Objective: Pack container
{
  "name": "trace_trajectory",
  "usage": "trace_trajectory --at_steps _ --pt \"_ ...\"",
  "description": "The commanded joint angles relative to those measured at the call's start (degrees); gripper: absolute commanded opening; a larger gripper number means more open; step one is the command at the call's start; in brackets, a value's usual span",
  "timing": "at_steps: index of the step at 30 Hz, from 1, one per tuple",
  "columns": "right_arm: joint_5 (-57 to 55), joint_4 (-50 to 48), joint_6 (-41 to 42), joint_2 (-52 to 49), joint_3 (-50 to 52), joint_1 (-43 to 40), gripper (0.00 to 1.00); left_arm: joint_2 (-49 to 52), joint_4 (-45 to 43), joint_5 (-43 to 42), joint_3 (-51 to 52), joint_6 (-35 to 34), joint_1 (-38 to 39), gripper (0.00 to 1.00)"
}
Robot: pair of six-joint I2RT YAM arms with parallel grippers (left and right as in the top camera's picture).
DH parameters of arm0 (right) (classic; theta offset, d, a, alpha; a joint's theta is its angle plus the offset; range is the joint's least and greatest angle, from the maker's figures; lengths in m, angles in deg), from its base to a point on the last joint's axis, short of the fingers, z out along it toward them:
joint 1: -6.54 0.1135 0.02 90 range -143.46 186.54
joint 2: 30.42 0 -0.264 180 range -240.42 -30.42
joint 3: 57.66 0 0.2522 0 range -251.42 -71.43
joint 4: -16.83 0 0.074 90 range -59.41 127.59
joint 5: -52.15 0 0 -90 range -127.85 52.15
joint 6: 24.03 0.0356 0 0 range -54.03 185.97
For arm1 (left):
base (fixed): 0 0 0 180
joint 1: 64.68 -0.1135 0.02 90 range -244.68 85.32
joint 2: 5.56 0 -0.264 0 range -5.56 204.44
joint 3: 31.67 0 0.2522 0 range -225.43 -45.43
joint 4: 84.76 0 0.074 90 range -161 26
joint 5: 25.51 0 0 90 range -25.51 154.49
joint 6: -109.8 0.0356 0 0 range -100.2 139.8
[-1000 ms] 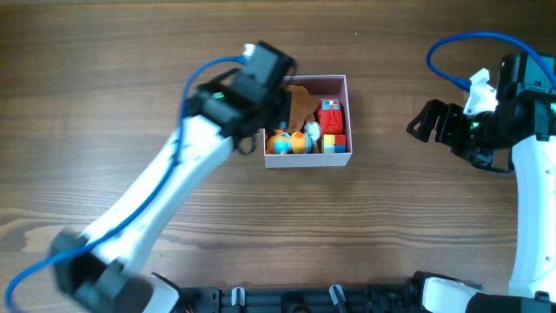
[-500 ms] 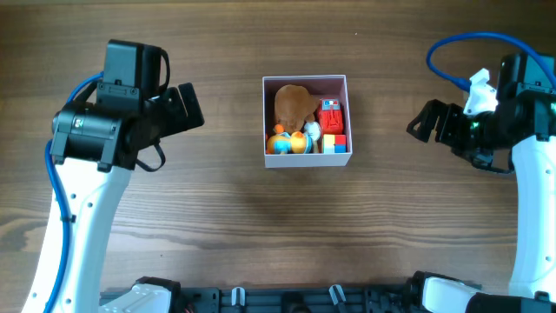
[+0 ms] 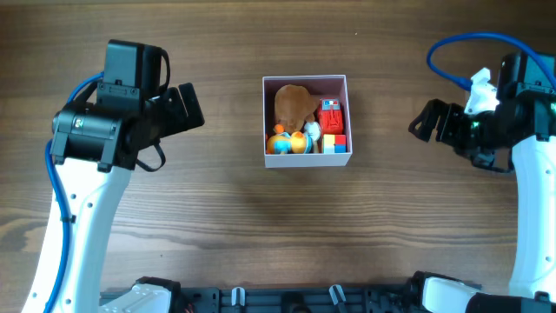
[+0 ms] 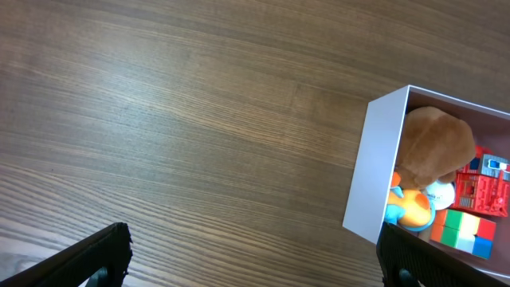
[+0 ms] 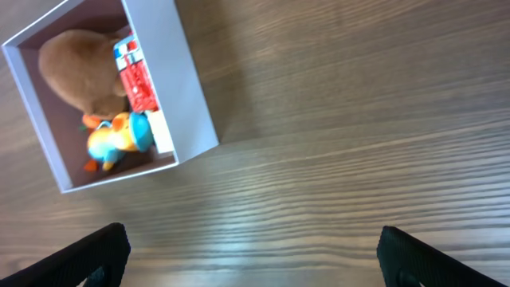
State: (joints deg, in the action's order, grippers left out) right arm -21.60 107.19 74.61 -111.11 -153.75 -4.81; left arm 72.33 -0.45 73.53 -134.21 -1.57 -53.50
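The container [image 3: 307, 159], a shallow white-walled box with a pink inside, sits at the table's middle. It holds a brown plush toy [image 3: 294, 104], a red block toy [image 3: 330, 117], an orange and blue duck [image 3: 287, 142] and a multicoloured cube [image 3: 334, 143]. It also shows in the left wrist view [image 4: 374, 175] and the right wrist view [image 5: 187, 96]. My left gripper [image 3: 187, 109] is open and empty, well left of the container. My right gripper [image 3: 427, 122] is open and empty, well right of it.
The wooden table [image 3: 261, 226] surrounds the container. Blue cables loop from both arms. A black rail runs along the front edge [image 3: 287, 300].
One second ago my left arm reached over the container's left side. It has since drawn back to the left and stays still. The right arm has not moved.
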Motion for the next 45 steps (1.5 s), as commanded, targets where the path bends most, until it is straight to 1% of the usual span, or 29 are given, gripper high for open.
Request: trace_trajectory --at_steps 1,3,4,5,8,12,16,21,26,30,36,45 --pt "-2.3 -6.1 -1.2 5.2 -0.5 0.8 1.00 -0.4 0.0 0.0 0.0 -0.1 -0.2 1.00" --pt "-2.3 -13.8 -4.7 12.5 0.8 3.3 1.00 -0.4 0.0 0.0 0.0 -0.1 -0.2 1.00" --pt "-2.3 -17.8 -8.1 17.3 3.1 4.7 1.00 -0.4 0.0 0.0 0.0 -0.1 -0.2 1.00" --pt "-2.3 -21.8 -10.3 22.6 6.3 5.1 1.00 -0.4 0.0 0.0 0.0 -0.1 -0.2 1.00" --pt "-2.5 -32.3 -11.7 37.6 19.8 5.1 1.00 -0.4 0.0 0.0 0.0 -0.1 -0.2 1.00" --pt "-2.9 -36.4 -13.2 53.7 37.4 5.1 1.00 -0.4 0.0 0.0 0.0 -0.1 -0.2 1.00" --pt "-2.9 -38.8 -13.2 66.8 50.8 5.1 1.00 -0.4 0.0 0.0 0.0 -0.1 -0.2 1.00" --pt "-3.0 -41.2 -13.2 74.8 58.8 5.1 1.00 -0.4 0.0 0.0 0.0 -0.1 -0.2 1.00" --pt "-2.9 -41.9 -13.2 80.5 63.1 5.1 1.00 -0.4 0.0 0.0 0.0 -0.1 -0.2 1.00" --pt "-2.9 -41.9 -13.1 80.5 65.1 5.1 1.00 -0.4 0.0 0.0 0.0 -0.1 -0.2 1.00" --pt "-3.2 -41.8 -13.1 80.5 73.2 5.1 1.00 -0.4 0.0 0.0 0.0 -0.1 -0.2 1.00" --pt "-4.3 -41.6 -13.1 80.4 73.0 5.1 1.00 -0.4 0.0 0.0 0.0 -0.1 -0.2 1.00"
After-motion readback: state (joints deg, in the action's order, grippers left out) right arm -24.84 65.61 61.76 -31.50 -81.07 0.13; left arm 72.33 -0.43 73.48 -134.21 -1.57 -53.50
